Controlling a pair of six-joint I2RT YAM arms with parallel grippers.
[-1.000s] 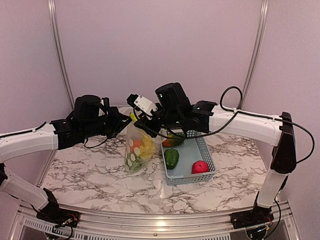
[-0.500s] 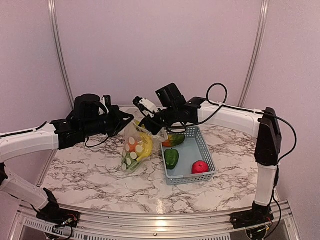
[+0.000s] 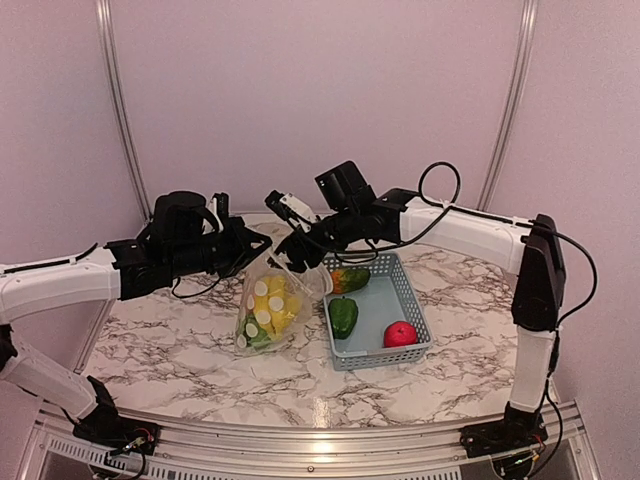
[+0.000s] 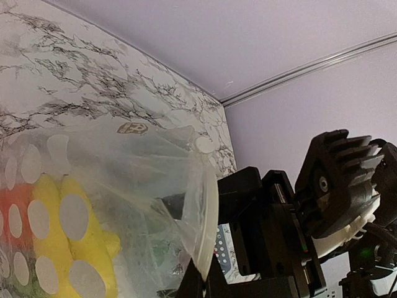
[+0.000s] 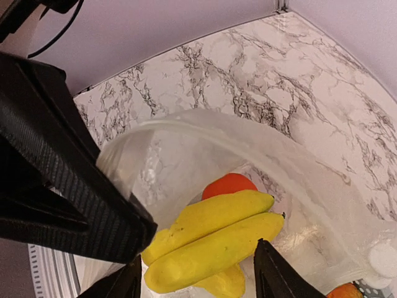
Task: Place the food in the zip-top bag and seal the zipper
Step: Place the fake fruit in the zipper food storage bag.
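The left jaws clamp the floppy clear dotted bag (image 3: pixel 262 310) by its rim to hold the mouth open; the right jaws stand apart above.

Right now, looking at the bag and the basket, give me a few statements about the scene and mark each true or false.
The banana lies inside the zip-top bag. True.
The apple is in the bag. False: it lies in the basket.
The left claw grips the bag's mouth edge. True.
The zipper is sealed. False: the mouth gapes open.
The green pepper sits on the bare table. False: it is in the basket.
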